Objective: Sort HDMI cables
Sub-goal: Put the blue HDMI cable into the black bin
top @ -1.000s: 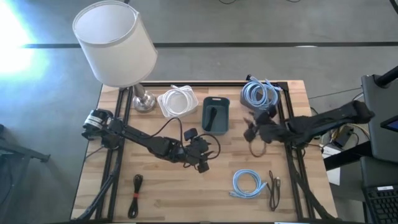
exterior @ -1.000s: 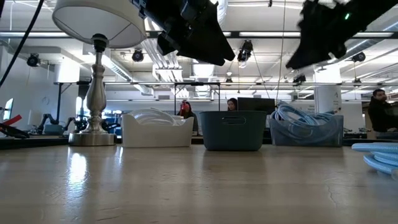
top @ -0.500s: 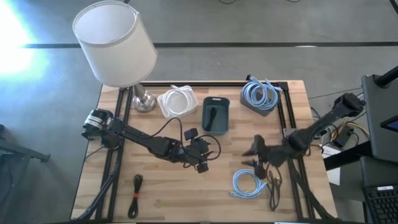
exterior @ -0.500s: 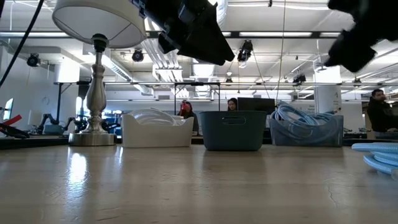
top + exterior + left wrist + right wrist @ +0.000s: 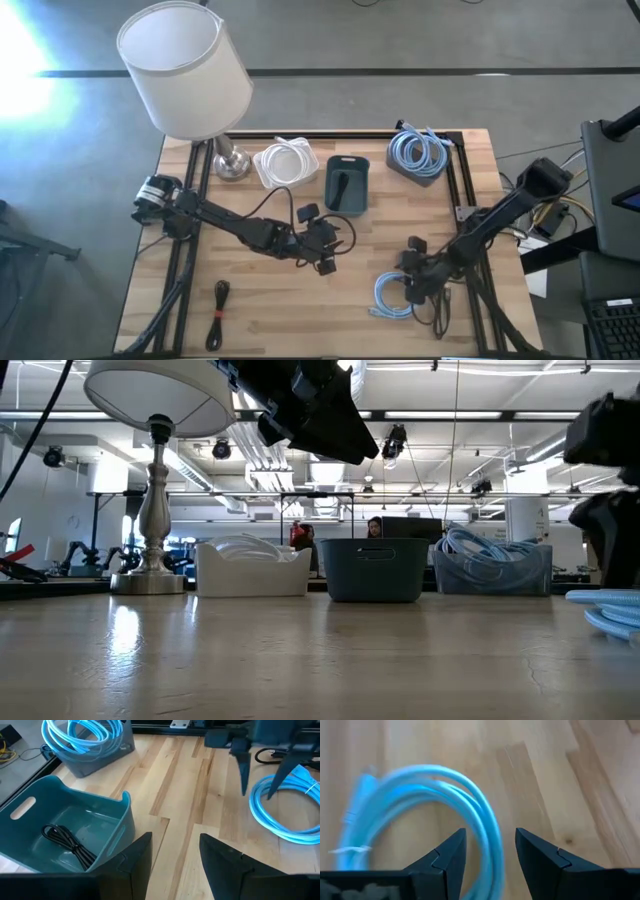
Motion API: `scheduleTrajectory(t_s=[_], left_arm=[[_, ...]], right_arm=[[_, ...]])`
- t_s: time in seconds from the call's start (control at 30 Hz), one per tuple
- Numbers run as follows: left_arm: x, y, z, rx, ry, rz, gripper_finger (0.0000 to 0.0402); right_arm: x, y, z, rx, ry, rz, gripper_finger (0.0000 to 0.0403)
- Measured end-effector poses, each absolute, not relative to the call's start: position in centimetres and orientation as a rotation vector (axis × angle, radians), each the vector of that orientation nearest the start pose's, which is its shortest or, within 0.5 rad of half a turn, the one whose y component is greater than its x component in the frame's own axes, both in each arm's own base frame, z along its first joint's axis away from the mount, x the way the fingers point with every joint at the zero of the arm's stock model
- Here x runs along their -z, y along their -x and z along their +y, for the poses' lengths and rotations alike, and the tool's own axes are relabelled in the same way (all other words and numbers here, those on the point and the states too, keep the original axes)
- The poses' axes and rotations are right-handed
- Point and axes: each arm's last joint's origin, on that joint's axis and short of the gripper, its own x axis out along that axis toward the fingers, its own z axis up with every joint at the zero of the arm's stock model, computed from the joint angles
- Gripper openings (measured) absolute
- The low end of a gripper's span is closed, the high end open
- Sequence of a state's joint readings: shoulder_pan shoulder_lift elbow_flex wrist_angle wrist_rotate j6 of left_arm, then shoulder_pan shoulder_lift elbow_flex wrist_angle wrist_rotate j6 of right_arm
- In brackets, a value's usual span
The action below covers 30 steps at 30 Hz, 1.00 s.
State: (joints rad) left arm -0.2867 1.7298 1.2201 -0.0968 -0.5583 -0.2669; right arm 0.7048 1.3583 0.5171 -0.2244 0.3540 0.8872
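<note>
The HDMI cables are spread over the worktop point(image 5: 250, 320): a light-blue coil point(image 5: 395, 296) lies loose near the front right, with the right gripper point(image 5: 413, 290) low over its right side, fingers point(image 5: 540, 862) open astride the loop and gripping nothing. The left gripper point(image 5: 325, 262) hangs mid-worktop with its fingers parted and empty. Another black bundle point(image 5: 219, 312) lies front left, and one more point(image 5: 70, 845) rests in the teal bin point(image 5: 348, 183).
</note>
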Motion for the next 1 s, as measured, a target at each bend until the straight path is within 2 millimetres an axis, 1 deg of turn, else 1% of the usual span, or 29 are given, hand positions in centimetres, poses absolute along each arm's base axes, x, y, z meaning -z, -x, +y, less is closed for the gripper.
scheduleTrajectory(t_s=[0.13, 0.3, 0.47, 0.67, 0.73, 0.83, 1.0], left_arm=[[-24.4, -37.0, -9.3, -0.335, 0.013, 0.513, 0.0168], [-24.4, -37.0, -9.3, -0.335, 0.014, 0.513, 0.0168], [-24.4, -37.0, -9.3, -0.336, 0.016, 0.512, 0.0168], [-24.4, -37.0, -9.3, -0.339, 0.030, 0.510, 0.0168], [-24.4, -37.0, -9.3, -0.340, 0.031, 0.509, 0.0168], [-24.4, -37.0, -9.3, -0.340, 0.032, 0.509, 0.0168], [-24.4, -37.0, -9.3, -0.340, 0.032, 0.510, 0.0168]], right_arm=[[-12.3, -17.4, 13.6, 0.120, -0.257, 1.035, 0.0158], [-11.4, -17.8, 13.9, 0.122, -0.176, 1.062, 0.0141], [-11.3, -17.9, 14.0, 0.103, -0.163, 1.076, 0.0101], [-12.2, -17.8, 13.8, 0.064, -0.174, 1.058, 0.0029], [-12.5, -17.9, 13.5, 0.078, -0.174, 1.035, 0.0027], [-13.6, -18.0, 13.0, 0.128, -0.162, 0.980, 0.0027], [-15.7, -17.4, 11.5, 0.306, -0.067, 0.935, 0.0030]])
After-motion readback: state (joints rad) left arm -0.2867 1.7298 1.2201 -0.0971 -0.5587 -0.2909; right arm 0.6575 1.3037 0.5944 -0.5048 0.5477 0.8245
